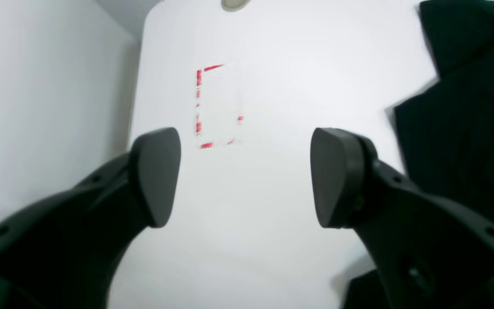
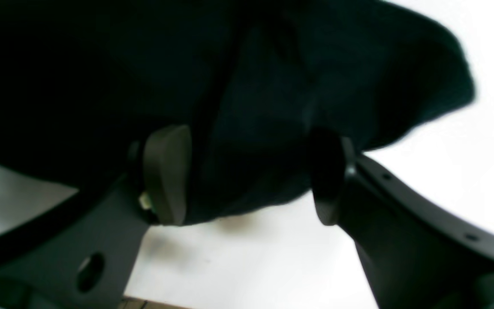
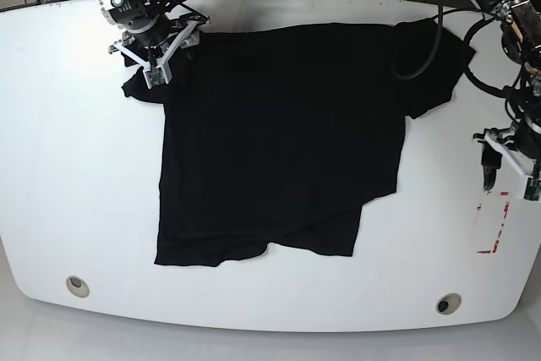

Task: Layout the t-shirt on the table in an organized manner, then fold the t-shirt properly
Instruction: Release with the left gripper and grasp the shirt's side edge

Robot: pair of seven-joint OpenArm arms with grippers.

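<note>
The black t-shirt (image 3: 279, 133) lies spread on the white table (image 3: 68, 175), neck toward the far edge, with its lower right hem corner turned up. My right gripper (image 3: 145, 72) hovers at the shirt's left sleeve. In the right wrist view its fingers stand apart, open (image 2: 247, 176), with a fold of the t-shirt (image 2: 272, 86) lying between them above the table (image 2: 251, 257). My left gripper (image 3: 510, 177) hangs open (image 1: 245, 176) over bare table (image 1: 251, 240), right of the shirt. The t-shirt's edge (image 1: 465, 128) shows at the right of that view.
Red tape marks (image 1: 212, 107) lie on the table just beyond the left gripper, seen in the base view as tape marks (image 3: 494, 226) near the right edge. Grommet holes sit near the front edge, one (image 3: 77, 285) at left and another (image 3: 448, 303) at right. Cables hang behind the table.
</note>
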